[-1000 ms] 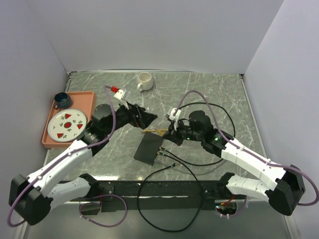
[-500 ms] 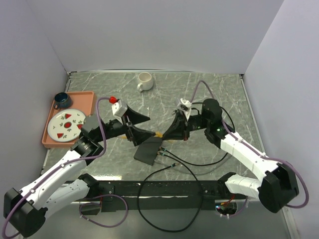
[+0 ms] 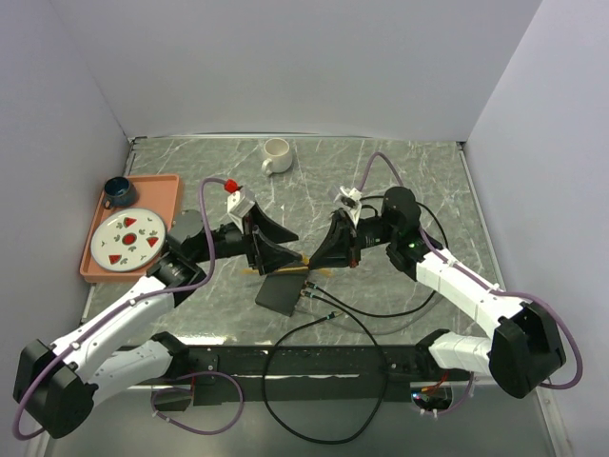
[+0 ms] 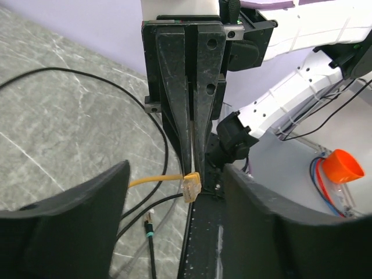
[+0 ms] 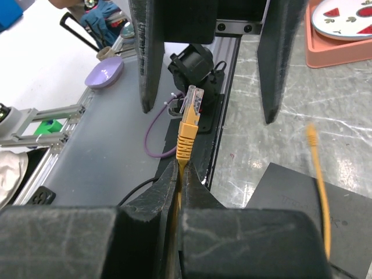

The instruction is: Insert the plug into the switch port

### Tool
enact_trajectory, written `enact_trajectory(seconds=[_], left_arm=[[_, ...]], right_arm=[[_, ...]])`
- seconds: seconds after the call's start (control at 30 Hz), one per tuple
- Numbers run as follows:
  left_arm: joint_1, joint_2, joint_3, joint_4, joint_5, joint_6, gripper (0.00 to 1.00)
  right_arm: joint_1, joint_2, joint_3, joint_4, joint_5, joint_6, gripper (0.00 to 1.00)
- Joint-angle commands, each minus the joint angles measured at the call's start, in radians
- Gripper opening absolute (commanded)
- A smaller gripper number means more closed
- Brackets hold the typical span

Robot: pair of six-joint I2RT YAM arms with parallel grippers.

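Note:
My right gripper (image 5: pixel 181 174) is shut on a yellow cable just behind its clear plug (image 5: pixel 190 102), which points forward in the air. In the top view the right gripper (image 3: pixel 317 261) faces my left gripper (image 3: pixel 279 245) above the table. The left gripper (image 4: pixel 174 232) is open, its fingers (image 4: pixel 64 221) spread wide on either side of the plug (image 4: pixel 192 186) without touching it. The flat black box (image 3: pixel 284 290) lies on the table just below both grippers and also shows in the right wrist view (image 5: pixel 290 192). I cannot make out its switch port.
The cable's other yellow end (image 5: pixel 317 174) hangs over the box. Black cables (image 3: pixel 381 309) loop on the table at the box's right edge. An orange tray (image 3: pixel 171 190) with a plate (image 3: pixel 128 238) and a dark cup (image 3: pixel 118 190) sits at the left. A white mug (image 3: pixel 276 155) stands at the back.
Both grippers have risen off the table and turned to face each other. The left gripper's fingers now stand spread around the plug that the right gripper holds.

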Motion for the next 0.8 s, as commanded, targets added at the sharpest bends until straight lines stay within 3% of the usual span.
enact_trajectory(seconds=[0.0,0.1,0.23,0.43,0.47,0.5,0.53,0.63,0.77], left_arm=[[-0.001,0.015,0.037,0.087,0.033,-0.056,0.66],[-0.001,0.019,0.04,0.083,0.022,-0.059,0.52],[-0.003,0.021,0.051,0.058,0.001,-0.061,0.41],[-0.004,0.035,0.069,0.034,-0.011,-0.071,0.01],[-0.004,0.036,0.072,0.023,-0.016,-0.073,0.01],[-0.004,0.038,0.078,0.014,-0.022,-0.075,0.01],[-0.006,0.038,0.08,0.008,-0.03,-0.076,0.01],[-0.006,0.036,0.09,-0.025,-0.074,-0.082,0.01],[-0.006,0.035,0.115,-0.09,-0.163,-0.104,0.01]], right_arm=[[-0.01,-0.03,0.047,-0.009,0.022,-0.033,0.0],[-0.01,-0.027,0.041,-0.007,0.043,-0.027,0.0],[-0.01,-0.03,0.04,-0.016,0.062,-0.027,0.0],[-0.008,-0.038,0.043,-0.048,0.112,-0.041,0.0],[-0.01,-0.038,0.044,-0.05,0.123,-0.038,0.0],[-0.01,-0.038,0.047,-0.062,0.134,-0.038,0.04],[-0.008,-0.038,0.049,-0.071,0.167,-0.039,0.23],[-0.01,-0.054,0.067,-0.159,0.252,-0.079,0.59],[-0.008,-0.113,0.087,-0.269,0.466,-0.136,0.74]])
